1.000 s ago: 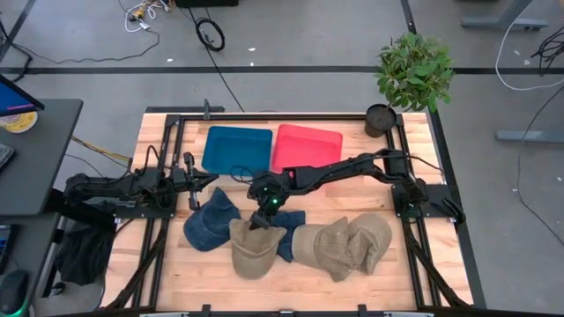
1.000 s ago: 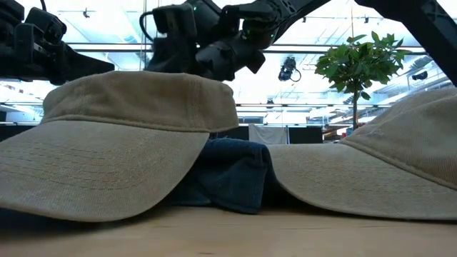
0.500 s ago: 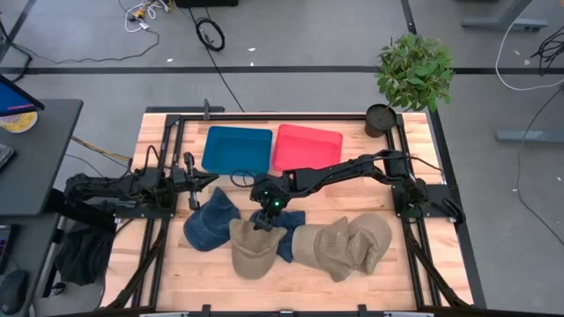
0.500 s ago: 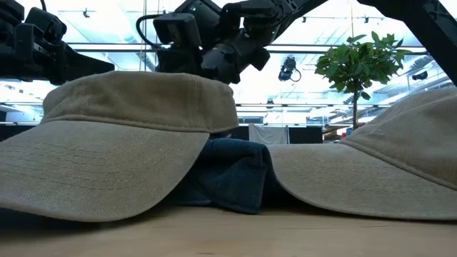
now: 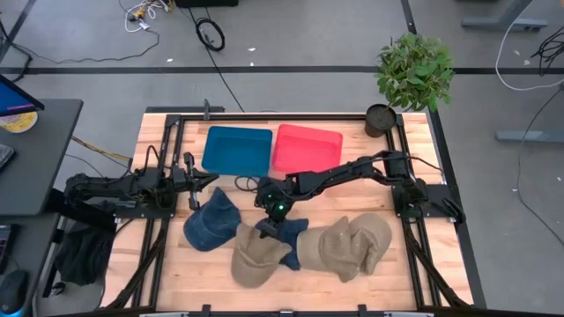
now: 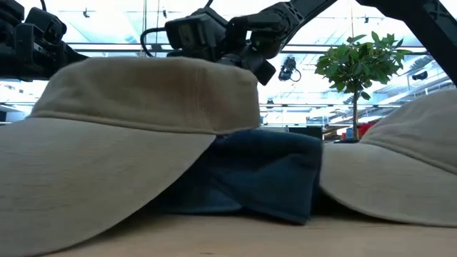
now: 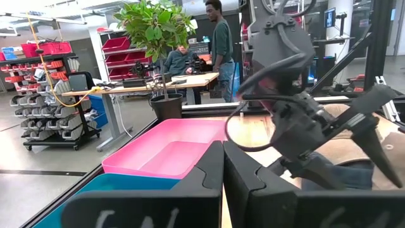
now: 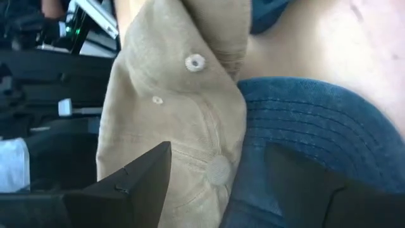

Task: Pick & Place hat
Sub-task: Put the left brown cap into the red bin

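A tan hat [image 5: 254,260] lies on the table near its near edge, and its crown fills the left of the low view [image 6: 143,128]. Its far side overlaps a blue denim hat [image 5: 295,242]. My right gripper [image 5: 271,220] is open and stands over the tan crown, with the top button between its fingers [image 8: 218,147]. My left gripper [image 5: 201,187] waits, shut, at the table's left by another blue hat [image 5: 204,227]. My right gripper comes down slanting from the far side onto the tan hat's crown [image 8: 209,136], close to its top button. One finger [image 8: 133,183] lies over the tan crown and the other over the blue hat's brim [image 8: 304,120]. The fingers hide the touching spot. The hat rests on the table.
A blue bin [image 5: 236,150] and a pink bin [image 5: 307,145] stand at the far side. Two more tan hats [image 5: 352,245] lie to the right. A potted plant [image 5: 412,70] stands at the far right corner. People are in the room beyond.
My right gripper has moved toward the near edge and a little to the right. The tan hat has slid along the table with it toward the near edge, so it looms larger in the low view. The blue hat beneath it has been dragged along too.
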Motion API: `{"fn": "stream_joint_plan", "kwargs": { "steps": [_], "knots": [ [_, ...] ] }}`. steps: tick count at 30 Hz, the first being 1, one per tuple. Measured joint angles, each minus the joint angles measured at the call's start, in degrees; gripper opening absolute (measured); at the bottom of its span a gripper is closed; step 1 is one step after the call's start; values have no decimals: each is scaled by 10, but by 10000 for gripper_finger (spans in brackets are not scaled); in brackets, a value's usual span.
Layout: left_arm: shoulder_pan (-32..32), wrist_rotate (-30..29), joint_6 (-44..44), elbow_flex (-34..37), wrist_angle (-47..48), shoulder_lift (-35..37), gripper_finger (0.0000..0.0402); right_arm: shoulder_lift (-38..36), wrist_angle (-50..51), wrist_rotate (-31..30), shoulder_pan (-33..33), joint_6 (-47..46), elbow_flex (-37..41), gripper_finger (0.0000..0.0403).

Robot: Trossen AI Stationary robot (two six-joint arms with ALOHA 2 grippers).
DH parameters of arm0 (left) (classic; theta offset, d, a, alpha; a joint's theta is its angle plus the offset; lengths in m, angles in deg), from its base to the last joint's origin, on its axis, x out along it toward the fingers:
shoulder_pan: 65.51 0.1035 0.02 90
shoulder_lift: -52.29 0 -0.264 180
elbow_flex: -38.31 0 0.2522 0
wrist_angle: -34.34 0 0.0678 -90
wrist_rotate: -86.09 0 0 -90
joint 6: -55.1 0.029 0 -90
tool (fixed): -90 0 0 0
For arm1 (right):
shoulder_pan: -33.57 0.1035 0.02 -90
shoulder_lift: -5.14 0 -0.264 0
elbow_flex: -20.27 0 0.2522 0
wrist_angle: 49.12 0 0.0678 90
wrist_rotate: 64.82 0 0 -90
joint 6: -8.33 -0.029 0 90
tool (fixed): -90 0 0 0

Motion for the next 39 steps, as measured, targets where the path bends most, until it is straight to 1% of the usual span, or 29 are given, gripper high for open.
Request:
{"fn": "stream_joint_plan", "kwargs": {
  "steps": [8,12,18,22,25,29,34,39],
  "knots": [
    [0,0,0,0,0,0,3,0,-47,12,15,15,1,258],
    [0,0,0,0,0,0,3,0,-72,-5,21,10,1,258],
    [0,0,0,0,0,0,3,0,-69,-41,13,14,1,258],
    [0,0,0,0,0,0,3,-2,-84,-19,-6,-5,1,258],
    [0,0,0,0,0,0,3,-3,-100,-18,-18,-1,1,258],
    [0,0,0,0,0,0,3,0,-94,-15,-31,6,1,258],
    [0,0,0,0,0,0,3,0,-81,-5,-25,45,1,258],
    [0,0,0,0,0,0,3,1,-84,-6,-13,51,1,258]
  ]
}}
